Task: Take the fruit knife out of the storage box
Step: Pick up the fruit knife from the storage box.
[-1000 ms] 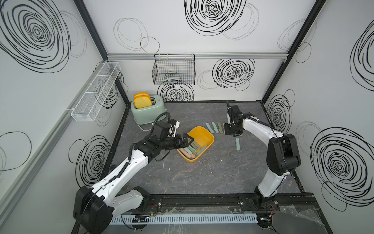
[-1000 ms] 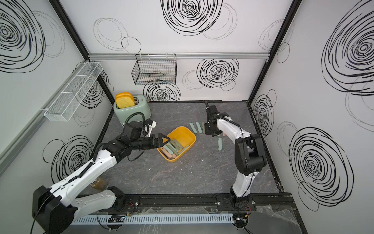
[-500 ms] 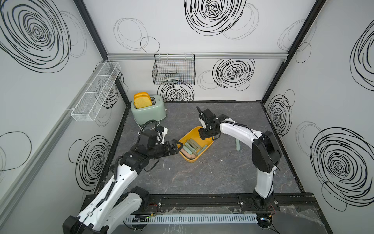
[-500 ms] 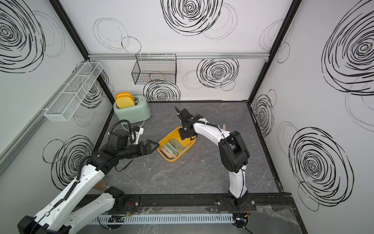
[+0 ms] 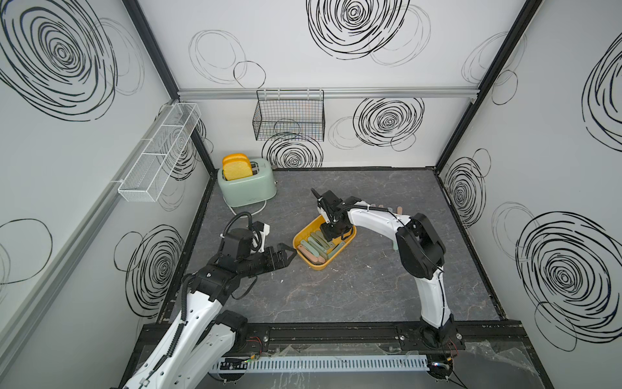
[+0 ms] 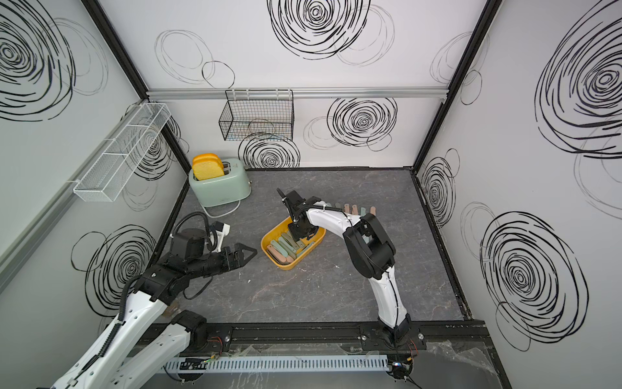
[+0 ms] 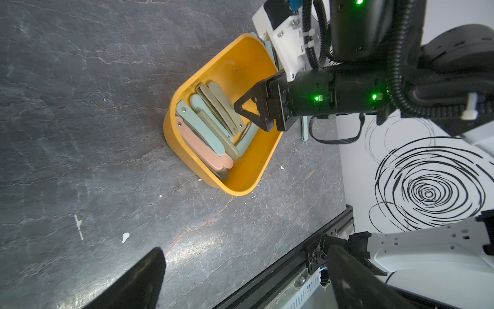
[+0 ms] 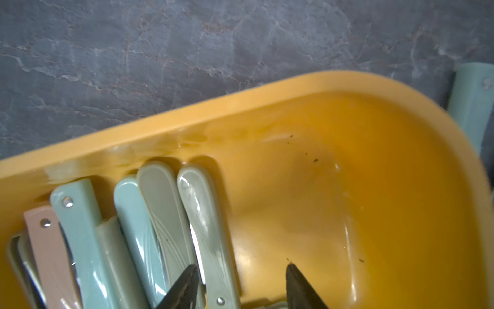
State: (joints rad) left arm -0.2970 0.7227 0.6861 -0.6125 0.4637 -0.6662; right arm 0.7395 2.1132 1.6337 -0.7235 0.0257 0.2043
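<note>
The mustard-yellow storage box (image 5: 318, 267) (image 6: 286, 266) lies mid-table with several folded fruit knives (image 5: 313, 248) (image 6: 282, 251) (image 7: 203, 128) stacked in it, in mint, grey-green and pink. My right gripper (image 5: 331, 232) (image 6: 301, 233) (image 7: 250, 109) reaches down inside the box. In the right wrist view it (image 8: 240, 270) stands open, astride a grey-green knife (image 8: 205, 227) at the edge of the stack, not closed on it. My left gripper (image 5: 289, 257) (image 6: 247, 253) (image 7: 246, 248) hangs wide open and empty just left of the box, apart from it.
More folded knives (image 6: 353, 208) lie in a row on the table behind the right arm, one (image 8: 471, 107) close to the box's far end. A green toaster (image 5: 247, 183) holding bread stands back left. On the walls hang a black wire basket (image 5: 289, 119) and a white mesh basket (image 5: 158, 155).
My right arm swung left from the row of knives to the box and lowered its gripper inside. The left arm drew back from the box's rim toward the front left.
</note>
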